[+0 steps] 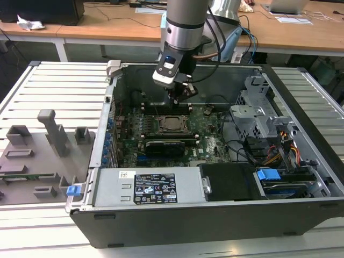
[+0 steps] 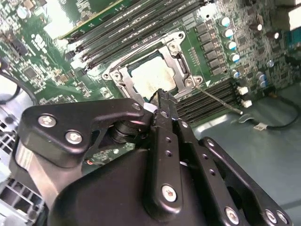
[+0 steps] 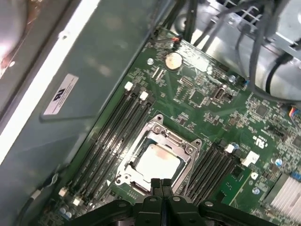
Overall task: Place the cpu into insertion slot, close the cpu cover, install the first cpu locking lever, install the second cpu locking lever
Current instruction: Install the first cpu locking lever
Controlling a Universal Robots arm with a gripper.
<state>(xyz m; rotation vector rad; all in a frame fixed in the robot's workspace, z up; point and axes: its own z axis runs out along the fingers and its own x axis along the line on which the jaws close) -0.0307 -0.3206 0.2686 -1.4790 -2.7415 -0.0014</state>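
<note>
Two steps look done: the cpu (image 3: pixel 157 162) sits in the slot (image 3: pixel 121 178) with the cover (image 3: pixel 175 137) down over it. The empty claw (image 3: pixel 162 184), pinched together, hangs just above the slot's edge; one lever (image 2: pixel 218 99) juts sideways, seemingly unlatched, so locking is left.

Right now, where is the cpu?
The cpu lies at the middle of the motherboard in the exterior view, framed by the cpu cover, between the two banks of memory slots, with the gripper close above it.
</note>
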